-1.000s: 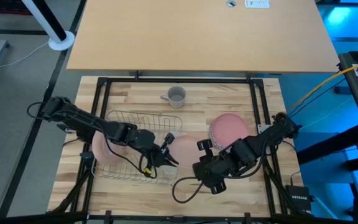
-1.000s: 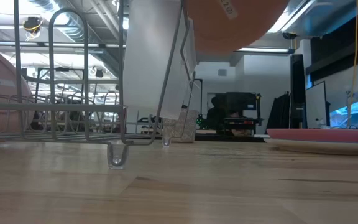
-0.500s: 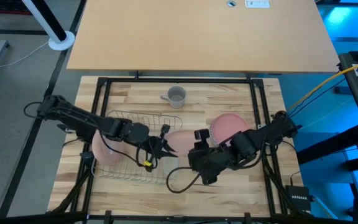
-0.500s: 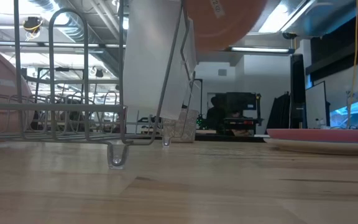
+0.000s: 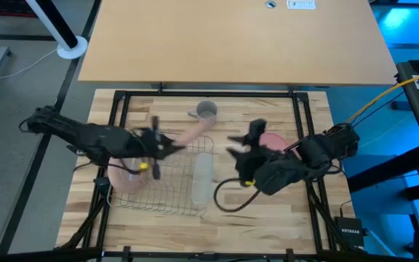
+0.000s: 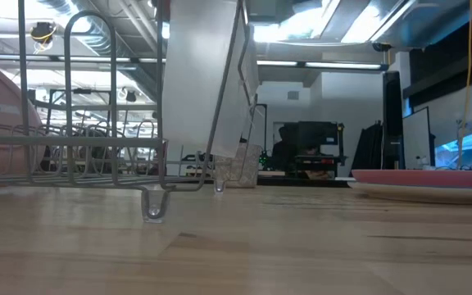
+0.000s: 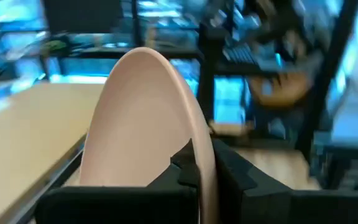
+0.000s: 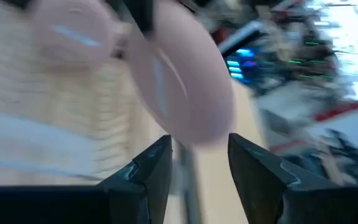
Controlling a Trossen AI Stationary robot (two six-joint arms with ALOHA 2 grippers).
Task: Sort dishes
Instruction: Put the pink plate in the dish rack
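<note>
My left claw (image 7: 197, 171) pinches the rim of a plain salmon-pink round plate (image 5: 193, 134), held tilted over the wire dish rack (image 5: 167, 196) at the surface's left side. My right claw (image 8: 197, 162) is spread, just off that plate. Another pink plate (image 5: 124, 178) stands at the rack's left end; a third (image 6: 424, 179) lies flat right. A thin rim grip could slip, dropping it on the wires.
</note>
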